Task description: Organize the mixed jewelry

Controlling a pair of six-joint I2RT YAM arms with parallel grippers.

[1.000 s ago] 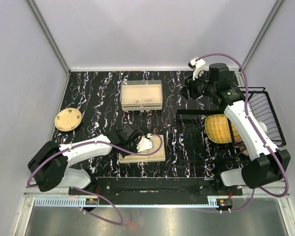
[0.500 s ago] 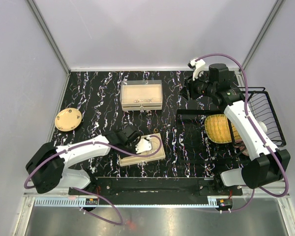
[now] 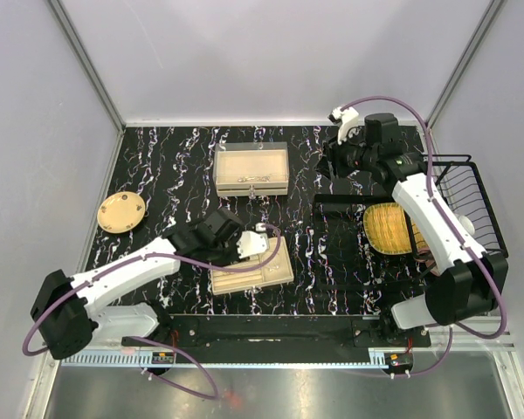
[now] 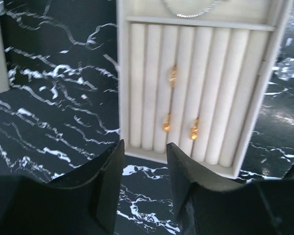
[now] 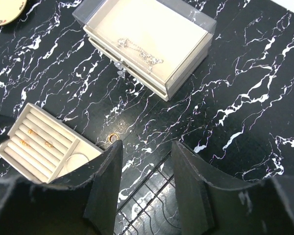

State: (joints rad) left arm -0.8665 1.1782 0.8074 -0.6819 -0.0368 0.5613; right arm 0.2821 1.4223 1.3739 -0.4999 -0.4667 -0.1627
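Hovering over the ring tray (image 4: 235,88), the left jaws stand half apart and empty; three gold rings (image 4: 172,76) sit in its slots. A loose ring (image 5: 112,138) lies on the worktop (image 5: 245,98) just beside it: picking it up likely needs a straight, gentle descent. Right jaws apart, empty

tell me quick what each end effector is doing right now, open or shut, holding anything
left end effector: open, nothing between the fingers
right end effector: open, nothing between the fingers
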